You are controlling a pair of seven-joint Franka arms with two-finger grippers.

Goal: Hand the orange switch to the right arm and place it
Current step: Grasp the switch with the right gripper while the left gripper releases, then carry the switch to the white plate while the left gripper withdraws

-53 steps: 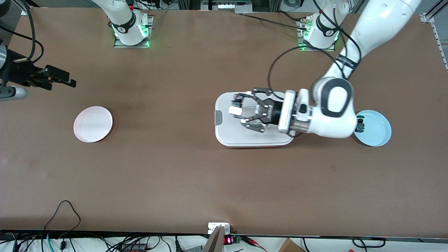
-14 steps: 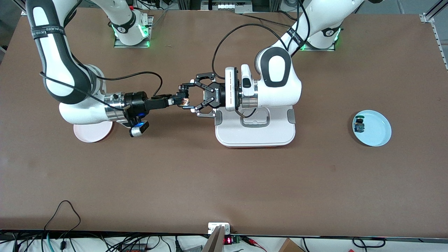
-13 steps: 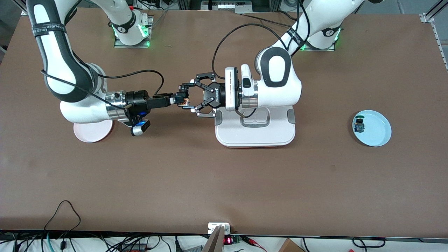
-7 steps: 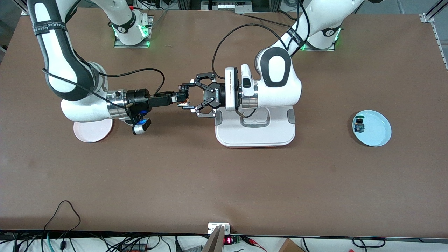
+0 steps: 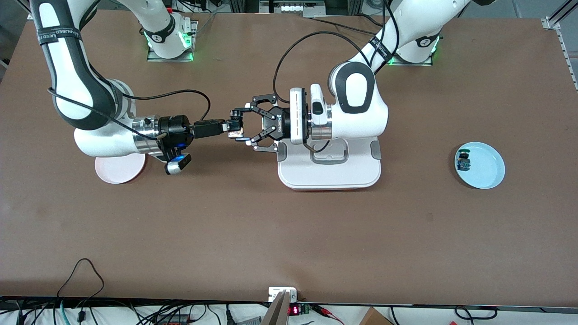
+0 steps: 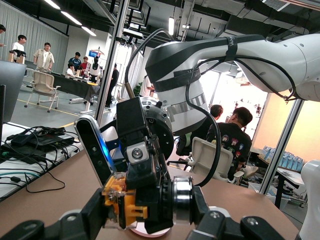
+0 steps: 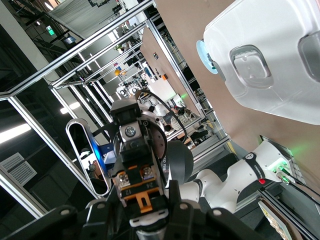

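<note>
Together, we met over bare table between the pink plate [image 5: 119,168] and the white lidded container [image 5: 328,168]. Our left gripper, reaching from above the pink plate, had its narrow fingers clenched on the orange switch [image 5: 235,132]. In the left wrist view the switch's orange body [image 6: 121,201] sat right between the jaws, with the right gripper's black fingers [image 6: 140,165] pressed against it. Our right gripper [image 5: 246,126], its wrist above the container's edge, also gripped the switch from its own end, claw clamped tight. Well apart, toward the right arm's end, the blue plate [image 5: 485,174] held the blue switch [image 5: 463,161].
</note>
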